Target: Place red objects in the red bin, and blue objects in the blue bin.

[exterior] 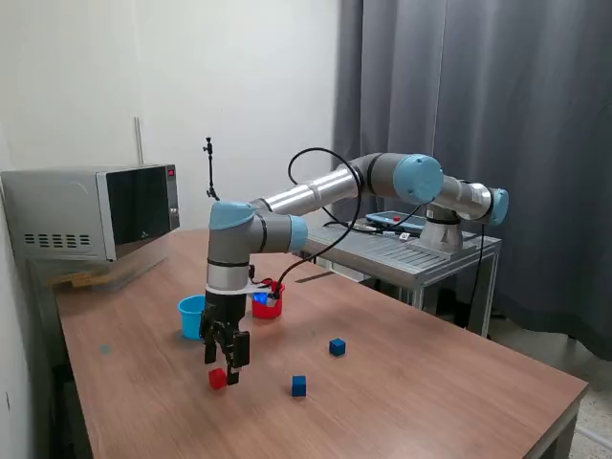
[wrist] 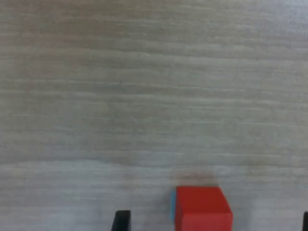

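End effector (exterior: 226, 366) low over the tabletop (exterior: 430, 382), fingers apart and straddling a red cube (exterior: 218, 379), nothing gripped yet. Two blue cubes (exterior: 337, 347) and (exterior: 299, 385) loose on the wood, well apart from both cups, so most sorting left. Red cup (exterior: 269, 303) beside light-blue cup (exterior: 192, 316) behind the arm; something blue at the red cup's rim, contents otherwise impossible to tell.

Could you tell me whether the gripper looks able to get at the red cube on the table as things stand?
Probably yes. The gripper hangs just over the red cube with its jaws apart; the wrist view shows the cube between the fingertips, with bare table around it.
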Robot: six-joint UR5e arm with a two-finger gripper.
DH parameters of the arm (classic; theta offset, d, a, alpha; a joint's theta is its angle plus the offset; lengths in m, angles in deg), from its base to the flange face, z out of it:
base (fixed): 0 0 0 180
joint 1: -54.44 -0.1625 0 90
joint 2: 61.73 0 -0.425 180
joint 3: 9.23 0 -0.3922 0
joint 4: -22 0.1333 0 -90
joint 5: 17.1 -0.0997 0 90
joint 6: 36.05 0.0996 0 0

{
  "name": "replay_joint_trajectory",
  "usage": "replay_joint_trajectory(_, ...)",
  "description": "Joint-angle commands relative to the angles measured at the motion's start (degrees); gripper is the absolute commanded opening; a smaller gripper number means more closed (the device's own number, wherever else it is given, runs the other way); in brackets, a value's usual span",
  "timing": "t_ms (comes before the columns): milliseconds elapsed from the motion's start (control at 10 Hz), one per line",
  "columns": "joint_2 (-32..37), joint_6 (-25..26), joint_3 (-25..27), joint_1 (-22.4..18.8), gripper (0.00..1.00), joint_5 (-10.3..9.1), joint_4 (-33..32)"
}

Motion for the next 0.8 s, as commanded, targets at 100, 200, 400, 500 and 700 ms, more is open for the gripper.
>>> replay_joint_trajectory(100,0.0,0.0,0.0,0.0,1.00,-0.04,-0.5)
replay_joint_trajectory(200,0.0,0.0,0.3,0.0,1.00,-0.04,-0.5)
replay_joint_trajectory(400,0.1,0.0,0.6,0.0,1.00,-0.13,-0.5)
replay_joint_trajectory(500,0.1,0.1,0.6,0.0,1.00,-0.31,-0.4)
replay_joint_trajectory(700,0.1,0.0,0.5,0.0,1.00,-0.40,-0.4)
